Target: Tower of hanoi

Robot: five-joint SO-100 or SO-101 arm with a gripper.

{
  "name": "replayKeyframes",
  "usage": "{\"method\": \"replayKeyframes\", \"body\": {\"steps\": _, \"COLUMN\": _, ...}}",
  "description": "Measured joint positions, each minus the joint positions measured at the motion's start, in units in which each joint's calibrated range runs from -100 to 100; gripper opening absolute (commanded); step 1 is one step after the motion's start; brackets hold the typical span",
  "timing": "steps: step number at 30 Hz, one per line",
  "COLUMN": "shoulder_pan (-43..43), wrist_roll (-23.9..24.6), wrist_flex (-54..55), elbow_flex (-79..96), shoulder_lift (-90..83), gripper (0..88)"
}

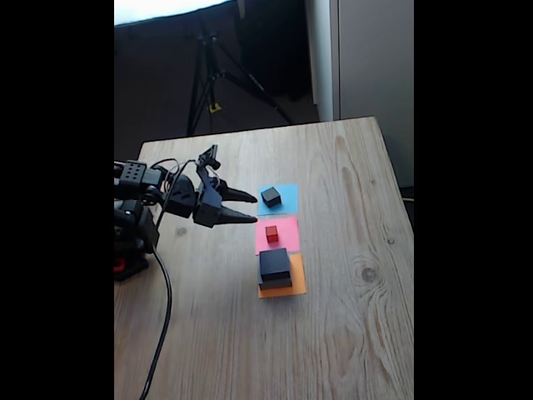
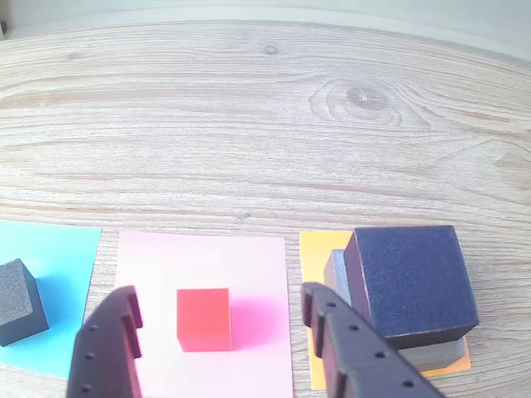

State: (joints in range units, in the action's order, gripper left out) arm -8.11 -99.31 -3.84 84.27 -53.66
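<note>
Red is what sits nearest our claw (image 2: pixel 217 332): the tiny red cube (image 2: pixel 204 319) rests on the pink paper square (image 2: pixel 249 274), and in the wrist view it lies between the two spread fingers, which stand apart and hold nothing. In the fixed view the claw (image 1: pixel 248 207) hangs just beside the papers, its tips pointing at the pink and blue squares, seemingly above the desk (image 1: pixel 350 333) rather than down at the cube. We judge the step in hand to be picking up the red cube; the next move calls for lowering the claw so a finger lands on either side of it, then closing. To the right in the wrist view, on the orange paper square (image 2: pixel 319 249), the medium black block (image 2: pixel 411 282) sits on top of the large flat grey block (image 2: pixel 431 355), and that stack stands close to the right finger, so we risk nudging it on the descent. To the left, the small black cube (image 2: pixel 17 298) rests on the blue paper square (image 2: pixel 58 274), further from the fingers. Beyond the desk's far edge, a tripod (image 1: pixel 212 75) stands against a dark backdrop.
</note>
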Motion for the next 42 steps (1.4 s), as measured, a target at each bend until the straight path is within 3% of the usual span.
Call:
{"method": "replayKeyframes", "body": {"steps": 10, "shoulder_pan": 1.24, "wrist_roll": 0.00, "wrist_flex": 26.66, "elbow_flex": 10.95, "shoulder_lift": 13.94, "gripper": 21.2}}
{"method": "replayKeyframes", "body": {"steps": 23, "shoulder_pan": 3.41, "wrist_roll": 0.00, "wrist_flex": 49.72, "elbow_flex": 10.52, "shoulder_lift": 37.79, "gripper": 23.9}}
{"method": "replayKeyframes", "body": {"steps": 42, "shoulder_pan": 3.61, "wrist_roll": 0.00, "wrist_flex": 66.53, "elbow_flex": 0.61, "shoulder_lift": 61.39, "gripper": 24.4}}
